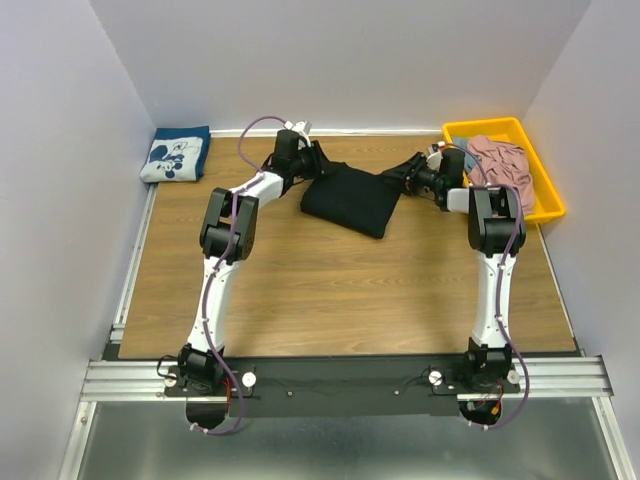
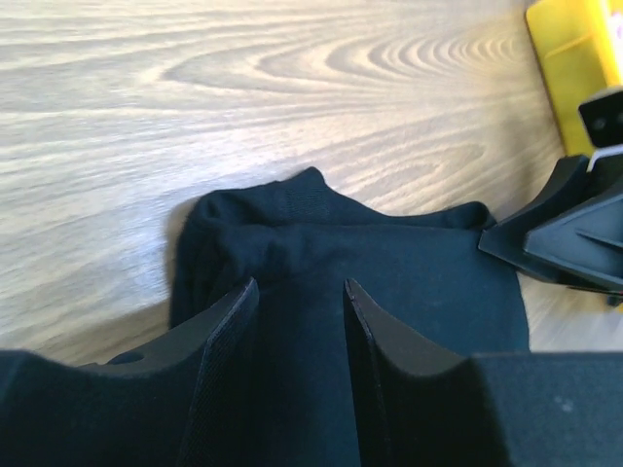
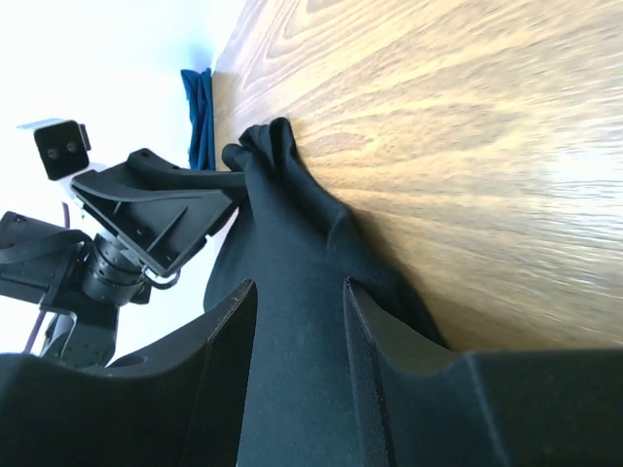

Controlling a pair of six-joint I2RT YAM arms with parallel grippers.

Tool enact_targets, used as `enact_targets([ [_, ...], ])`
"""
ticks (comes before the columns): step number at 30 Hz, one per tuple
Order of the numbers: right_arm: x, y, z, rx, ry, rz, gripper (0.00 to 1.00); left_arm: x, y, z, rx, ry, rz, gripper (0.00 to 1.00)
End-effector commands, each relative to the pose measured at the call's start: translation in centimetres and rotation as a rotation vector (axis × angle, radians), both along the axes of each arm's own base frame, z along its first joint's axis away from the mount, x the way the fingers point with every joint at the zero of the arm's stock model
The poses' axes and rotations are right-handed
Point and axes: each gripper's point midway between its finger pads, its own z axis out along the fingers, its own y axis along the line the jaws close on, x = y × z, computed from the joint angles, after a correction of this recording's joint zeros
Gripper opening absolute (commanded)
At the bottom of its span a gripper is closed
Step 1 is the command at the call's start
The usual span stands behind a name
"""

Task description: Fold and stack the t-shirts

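while top view shows pink shirt (image 1: 500,160), wrists show black shirt (image 2: 389,277).

four t-shirts (image 1: 349,200), one yellow bin (image 1: 480,127), two arms (image 1: 228,225)

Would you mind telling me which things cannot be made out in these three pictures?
Navy t-shirt: print too small in the top view; only a blue sliver shows in the right wrist view.
Pink t-shirt: crumpled in the yellow bin, its lower part behind the right arm, top view.
Black t-shirt: near part hidden by the jaws and cut off by the bottom edge, both wrist views.
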Motion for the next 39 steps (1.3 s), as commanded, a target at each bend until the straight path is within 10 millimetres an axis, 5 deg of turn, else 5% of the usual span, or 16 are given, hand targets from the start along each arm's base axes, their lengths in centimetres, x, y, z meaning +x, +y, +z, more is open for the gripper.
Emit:
enact_targets([
  [1, 0.6, -1.2, -1.7, -0.021, 0.015, -0.037, 0.48, 0.1, 1.4, -0.8, -0.053, 0.065, 0.02, 0.49],
  [4, 0.3, -0.9, 0.4, -0.009, -0.012, -0.018, 0.49, -0.9, 1.5, 0.3, -0.058, 0.045, 0.001, 0.53],
  [5, 0.2, -0.9, 1.1, -0.006, -0.019, -0.016, 0.49, -0.9, 1.7, 3.1, -0.067, -0.004, 0.001, 0.54],
  [7, -0.2, -0.8, 3.7, -0.005, -0.055, -0.01, 0.49, -1.6, 2.4, 4.3, -0.054, -0.033, 0.018, 0.59],
  [8, -0.5, -0.7, 4.7, -0.002, -0.065, -0.006, 0.49, -1.8, 2.7, 7.1, -0.046, -0.088, 0.026, 0.61],
  [10, -1.4, -0.5, 7.3, 0.0, -0.101, 0.006, 0.5, -2.6, 3.2, 8.0, -0.031, -0.105, 0.042, 0.66],
  [11, -1.9, 0.1, 8.1, 0.001, -0.114, 0.021, 0.51, -3.1, 3.5, 10.4, -0.036, -0.139, 0.048, 0.66],
  [17, -7.8, 4.4, 10.8, 0.017, -0.133, 0.139, 0.56, -8.6, 3.6, 12.4, -0.035, -0.154, 0.028, 0.65],
  [23, -12.2, 7.1, 7.3, 0.062, -0.046, 0.22, 0.56, -13.0, 2.5, 6.9, -0.038, -0.012, -0.037, 0.46],
  [27, -14.8, 6.3, 0.8, 0.037, 0.085, 0.213, 0.56, -14.7, 3.3, 2.5, 0.001, 0.079, -0.007, 0.35],
  [33, -16.2, 2.6, -4.3, -0.026, 0.157, 0.141, 0.55, -16.5, 4.1, -1.2, 0.018, 0.191, 0.029, 0.32],
  [36, -15.8, 0.7, -4.1, -0.03, 0.148, 0.121, 0.55, -17.8, 4.1, -1.6, 0.006, 0.221, 0.026, 0.32],
  [39, -14.4, 0.2, -1.7, -0.053, 0.096, 0.126, 0.55, -19.0, 4.0, -0.6, -0.01, 0.214, 0.017, 0.31],
])
